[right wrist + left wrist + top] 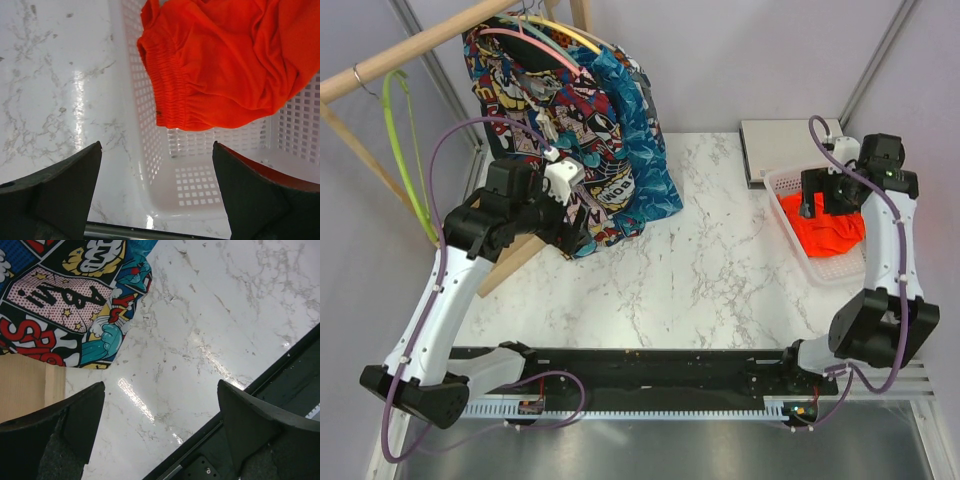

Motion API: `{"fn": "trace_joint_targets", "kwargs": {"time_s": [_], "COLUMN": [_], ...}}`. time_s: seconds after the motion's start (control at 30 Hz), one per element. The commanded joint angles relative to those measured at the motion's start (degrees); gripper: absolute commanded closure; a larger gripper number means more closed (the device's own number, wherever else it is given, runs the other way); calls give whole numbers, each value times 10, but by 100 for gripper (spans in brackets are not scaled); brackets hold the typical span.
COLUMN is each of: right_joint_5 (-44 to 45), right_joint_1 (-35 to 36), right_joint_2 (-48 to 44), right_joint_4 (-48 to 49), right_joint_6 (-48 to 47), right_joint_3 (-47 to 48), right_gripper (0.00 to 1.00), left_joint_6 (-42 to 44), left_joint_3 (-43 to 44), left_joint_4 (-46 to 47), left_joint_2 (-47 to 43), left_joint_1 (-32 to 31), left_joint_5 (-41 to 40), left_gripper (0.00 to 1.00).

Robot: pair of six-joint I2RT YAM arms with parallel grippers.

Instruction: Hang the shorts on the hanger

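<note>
The orange-red shorts point(832, 232) lie crumpled in a white perforated basket point(828, 268) at the right of the table. In the right wrist view, the shorts point(220, 60) show their elastic waistband over the basket's wall point(137, 100). My right gripper point(157, 145) hovers above the basket. It is open and holds nothing, as the top view of it point(823, 200) confirms. The lime-green hanger point(398, 140) hangs from the wooden rail at the far left. Beside the hanging garments, my left gripper point(161, 385) is open and empty over bare marble.
A comic-print garment point(530, 95) and a blue patterned garment point(642, 150) hang from the wooden rail point(410, 52) on pink and yellow hangers point(555, 42). A wooden leg point(25, 385) slants by the left arm. A grey flat box point(775, 148) lies behind the basket.
</note>
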Motion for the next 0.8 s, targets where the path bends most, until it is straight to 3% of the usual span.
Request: {"fn": "trace_joint_targets", "kwargs": {"time_s": [0.0,0.27,0.53,0.63,0.73,0.77], "right_joint_5": [59,112,67,72,60,52], "right_joint_1": [-23,-38,-38,-37,-38,-38], "right_joint_2": [53,174,269,287,290,282], "right_joint_4": [12,80,105,125,119,111], "right_joint_6": [-31,-49,-40,-42,-48,-50], "right_joint_3": [39,42,33,12,13,18], "right_gripper": [2,2,4,12,32,47], "left_joint_6": [21,37,39,40,40,44], "left_joint_3": [13,13,15,14,15,15], "left_joint_4": [30,24,21,22,22,22], "left_joint_2": [-21,-16,3,8,13,13], "left_joint_1": [-1,-2,-4,-4,-4,-4], "left_joint_5": [70,110,108,109,110,111], "left_gripper": [0,0,0,0,0,0]}}
